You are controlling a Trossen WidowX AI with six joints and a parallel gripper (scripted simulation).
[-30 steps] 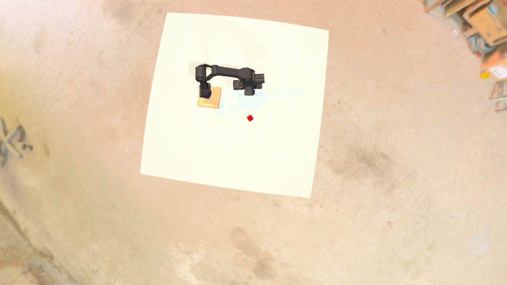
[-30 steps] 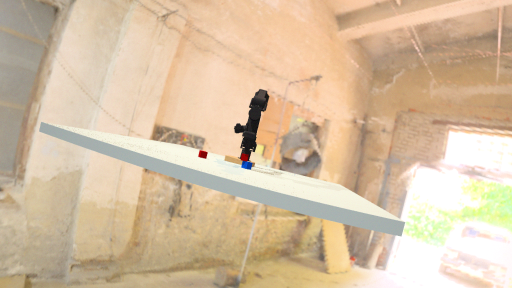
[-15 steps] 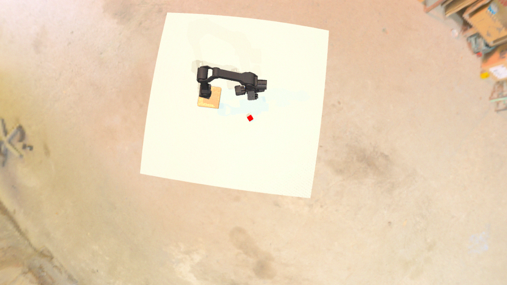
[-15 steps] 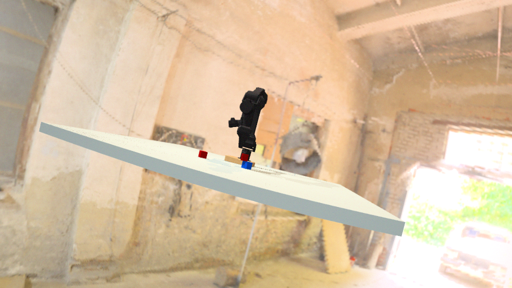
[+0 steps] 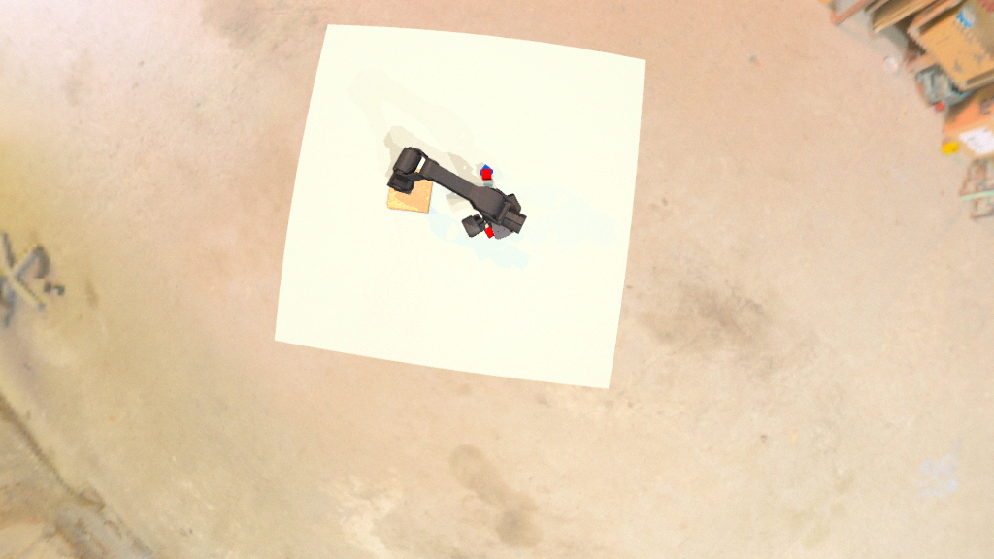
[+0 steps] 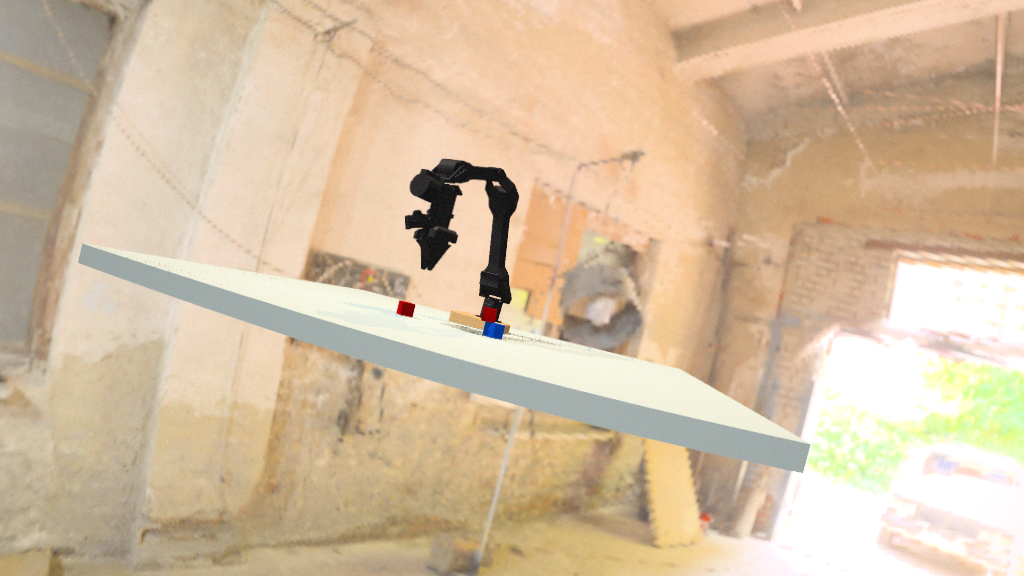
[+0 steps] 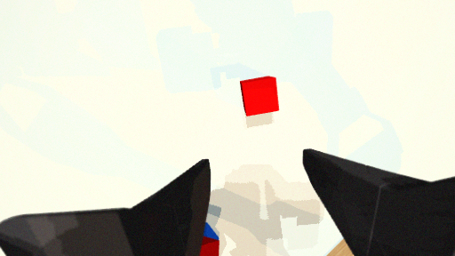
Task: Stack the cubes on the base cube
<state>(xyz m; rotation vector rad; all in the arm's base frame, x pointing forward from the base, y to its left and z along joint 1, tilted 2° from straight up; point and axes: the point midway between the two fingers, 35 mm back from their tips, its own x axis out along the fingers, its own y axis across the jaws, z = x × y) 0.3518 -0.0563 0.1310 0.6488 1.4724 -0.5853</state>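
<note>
Seemingly between cubes: one red up on the blue base, second red to fetch.

Gripper [image 5: 494, 235] [image 6: 428, 267] [image 7: 256, 161] aloft, fingers moderately wide, nothing between them. Loose red cube [image 5: 489, 233] [image 6: 406, 308] [image 7: 260, 96] on the white tabletop [image 5: 445, 299] [image 6: 343, 300] [image 7: 80, 129], well apart from the stack. Capping red cube [image 5: 486, 174] [image 6: 489, 313] [image 7: 211, 248] sits on the blue base cube [image 5: 484, 166] [image 6: 494, 330] [image 7: 211, 232]; exact offset too small to judge. Next, I reckon: centre over the loose one, turn fingers square to its faces, descend, grip; later, opposite corner, slim gap.
</note>
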